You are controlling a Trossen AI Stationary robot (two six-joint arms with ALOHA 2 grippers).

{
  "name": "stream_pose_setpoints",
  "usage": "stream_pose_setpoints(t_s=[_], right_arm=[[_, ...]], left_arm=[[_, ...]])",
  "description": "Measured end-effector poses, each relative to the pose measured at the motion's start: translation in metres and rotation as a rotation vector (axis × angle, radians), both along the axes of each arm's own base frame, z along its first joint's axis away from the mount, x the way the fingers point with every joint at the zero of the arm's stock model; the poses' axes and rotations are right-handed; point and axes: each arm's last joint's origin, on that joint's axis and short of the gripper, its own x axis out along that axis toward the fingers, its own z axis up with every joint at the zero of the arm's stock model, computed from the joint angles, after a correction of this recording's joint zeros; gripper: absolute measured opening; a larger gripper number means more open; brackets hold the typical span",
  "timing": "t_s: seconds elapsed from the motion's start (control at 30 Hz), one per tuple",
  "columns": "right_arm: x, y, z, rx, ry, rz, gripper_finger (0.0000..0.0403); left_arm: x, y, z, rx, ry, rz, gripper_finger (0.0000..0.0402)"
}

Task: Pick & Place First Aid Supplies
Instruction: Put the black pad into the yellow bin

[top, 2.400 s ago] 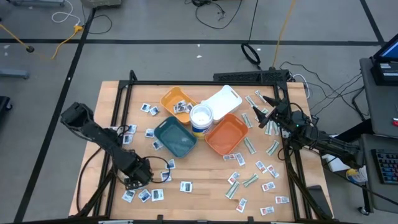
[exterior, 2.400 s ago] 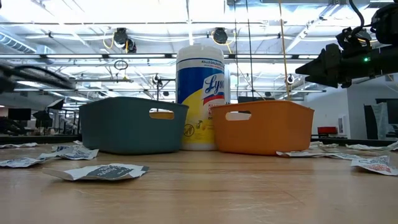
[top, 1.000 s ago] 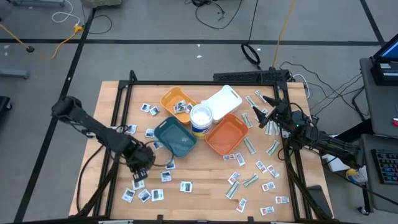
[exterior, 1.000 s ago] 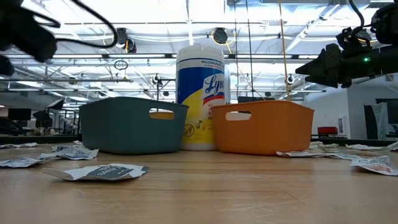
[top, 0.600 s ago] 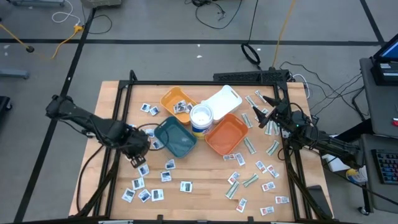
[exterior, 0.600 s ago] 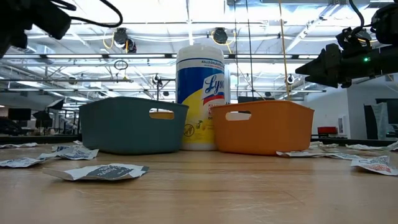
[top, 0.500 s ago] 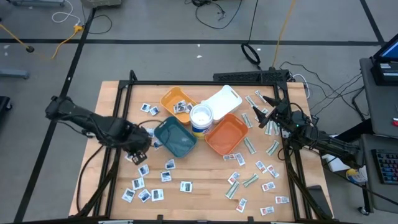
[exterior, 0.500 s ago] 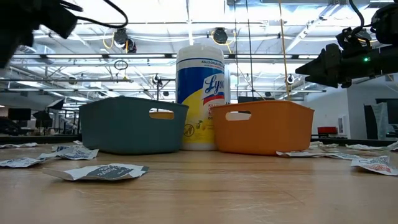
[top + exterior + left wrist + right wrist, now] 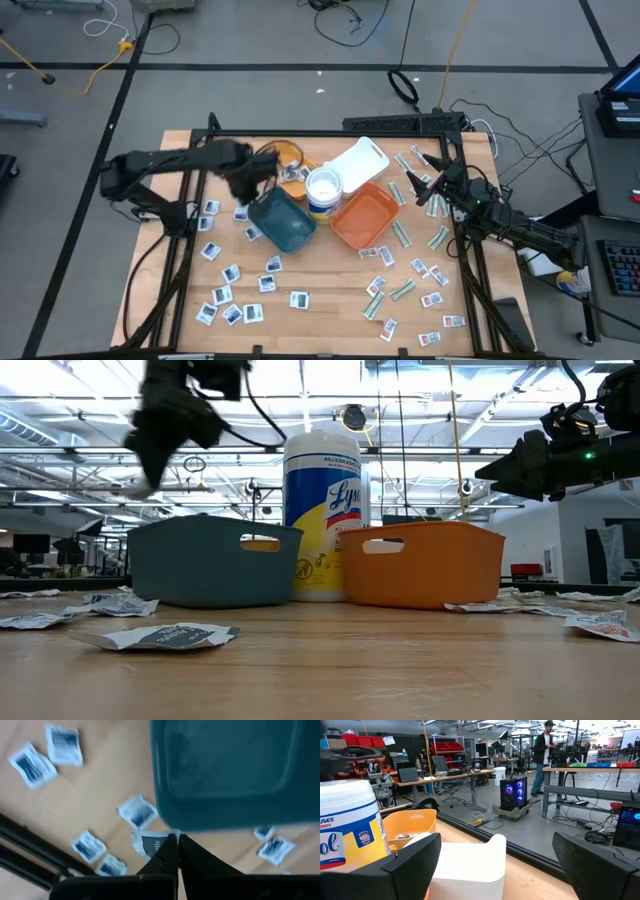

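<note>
A small white packet with dark print [image 9: 149, 845] is pinched between the closed fingers of the left hand [image 9: 173, 851], which hangs above the left edge of the teal tray [image 9: 283, 222], near the middle of the wooden surface [image 9: 330, 290]. Many more packets [image 9: 229, 298] lie scattered across the near left and right of the surface. The right hand [image 9: 424, 186] waits off to the far right, fingers spread wide and holding nothing, beside the orange tray [image 9: 365, 215] and the wipes tub [image 9: 323, 187].
</note>
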Motion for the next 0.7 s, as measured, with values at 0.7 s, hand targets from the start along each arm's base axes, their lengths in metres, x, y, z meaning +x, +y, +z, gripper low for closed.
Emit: stream_pose_setpoints(t_s=[0.7], right_arm=[[0.000,0.000,0.000,0.000,0.000,0.000,0.0377]], left_arm=[[0.076,0.131,-0.007,-0.002,0.000,0.049,0.0001]])
